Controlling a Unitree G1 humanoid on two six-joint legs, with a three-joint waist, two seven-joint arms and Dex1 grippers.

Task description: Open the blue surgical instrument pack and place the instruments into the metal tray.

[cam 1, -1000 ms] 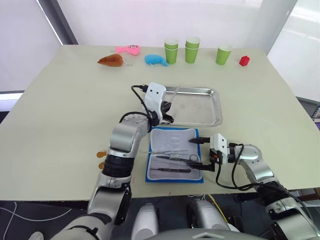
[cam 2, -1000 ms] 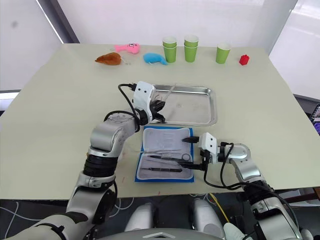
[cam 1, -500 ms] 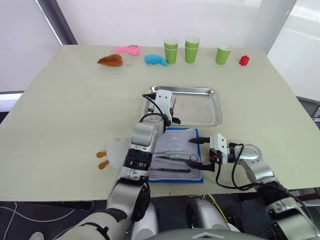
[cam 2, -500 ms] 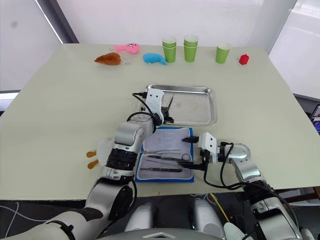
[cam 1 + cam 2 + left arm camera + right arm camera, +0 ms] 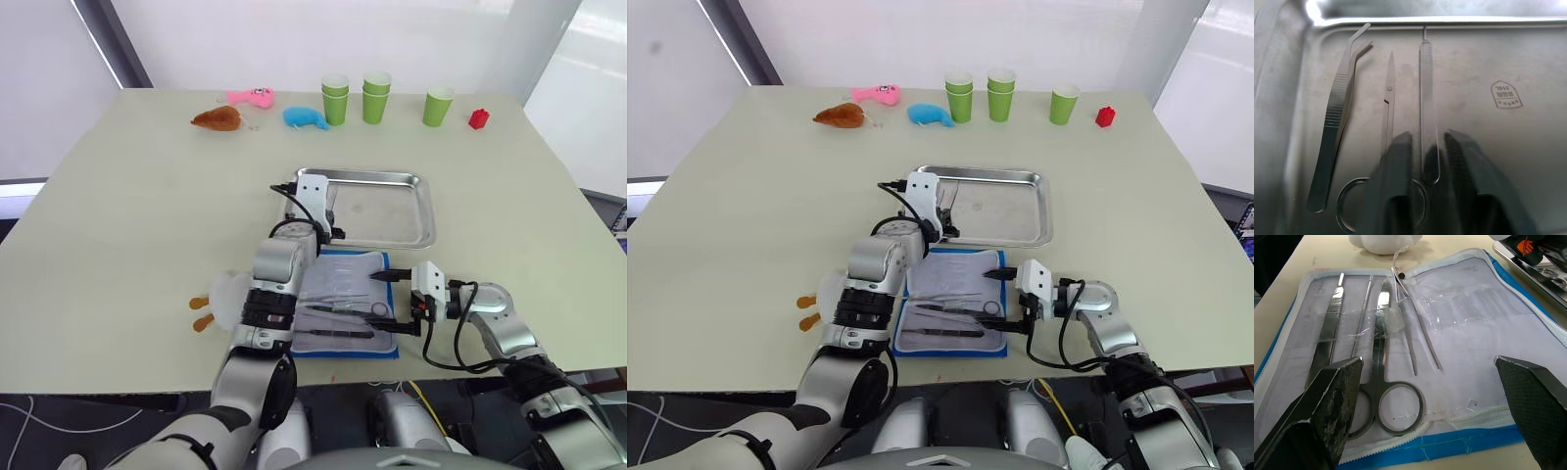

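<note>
Left jaws are opening around a thin scalpel-like tool inside the tray, beside tweezers and scissors; right jaws spread over the open pack, with several instruments left.

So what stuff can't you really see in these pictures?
- Scissors in the metal tray: left wrist view, the left gripper's fingers cover one ring.
- Thin tool between those fingers: I cannot tell whether it is gripped.
- Blue surgical instrument pack: left eye view, the left arm hides its left part.
- Stamp on the tray: too small to read.
</note>
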